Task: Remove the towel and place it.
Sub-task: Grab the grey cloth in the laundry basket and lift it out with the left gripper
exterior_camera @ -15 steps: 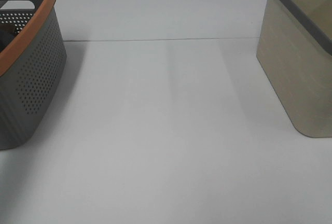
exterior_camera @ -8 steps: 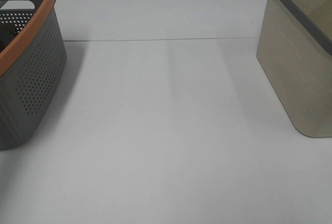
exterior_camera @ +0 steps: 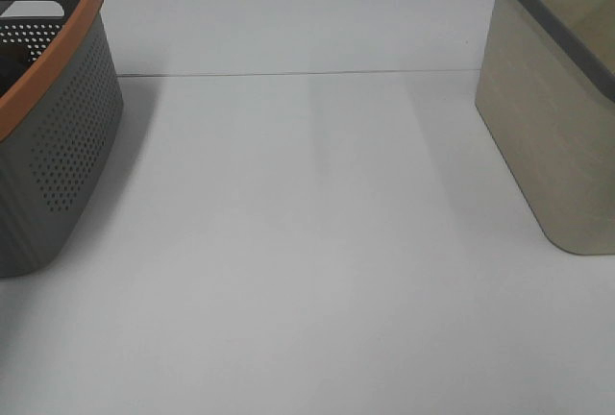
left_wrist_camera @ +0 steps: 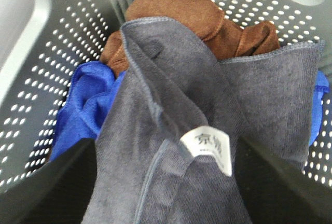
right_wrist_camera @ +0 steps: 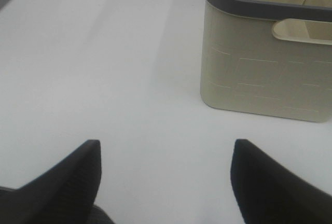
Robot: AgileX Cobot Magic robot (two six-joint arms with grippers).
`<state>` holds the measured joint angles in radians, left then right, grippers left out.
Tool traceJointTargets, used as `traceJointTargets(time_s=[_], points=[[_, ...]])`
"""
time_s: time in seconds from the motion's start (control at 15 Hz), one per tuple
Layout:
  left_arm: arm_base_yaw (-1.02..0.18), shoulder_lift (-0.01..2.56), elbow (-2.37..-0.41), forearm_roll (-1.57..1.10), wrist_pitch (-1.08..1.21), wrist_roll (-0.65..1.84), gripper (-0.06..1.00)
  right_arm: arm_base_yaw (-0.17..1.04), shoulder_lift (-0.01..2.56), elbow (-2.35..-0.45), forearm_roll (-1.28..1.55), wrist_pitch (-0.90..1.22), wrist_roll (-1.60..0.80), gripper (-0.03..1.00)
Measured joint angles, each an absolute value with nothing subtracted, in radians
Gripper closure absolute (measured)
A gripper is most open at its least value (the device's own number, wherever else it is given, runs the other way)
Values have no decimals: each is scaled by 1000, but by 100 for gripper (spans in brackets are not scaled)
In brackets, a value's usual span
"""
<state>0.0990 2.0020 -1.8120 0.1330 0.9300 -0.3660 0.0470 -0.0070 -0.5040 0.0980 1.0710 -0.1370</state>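
In the left wrist view the towel, dark navy-grey terry with a hemmed edge and a small white tag, lies bunched on top of other cloths inside the perforated grey basket. My left gripper is open, its two dark fingers standing wide on either side of the towel's raised fold. My right gripper is open over the bare white table, holding nothing. Neither gripper shows in the exterior view.
A brown cloth and a blue cloth lie under the towel. The grey basket with an orange rim stands at the table's left edge. A beige basket with a dark rim stands at the right.
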Motion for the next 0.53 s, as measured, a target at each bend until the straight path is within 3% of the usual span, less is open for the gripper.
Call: traceJointTargets(time_s=[0.27,0.53], points=[[99,2075,-1877,122,944,-357,24,47,-7,-504,98,1071,-137,30],[99,2162,-1937,122,946,-350,31,47,-7,-504,98,1071,-137,30]])
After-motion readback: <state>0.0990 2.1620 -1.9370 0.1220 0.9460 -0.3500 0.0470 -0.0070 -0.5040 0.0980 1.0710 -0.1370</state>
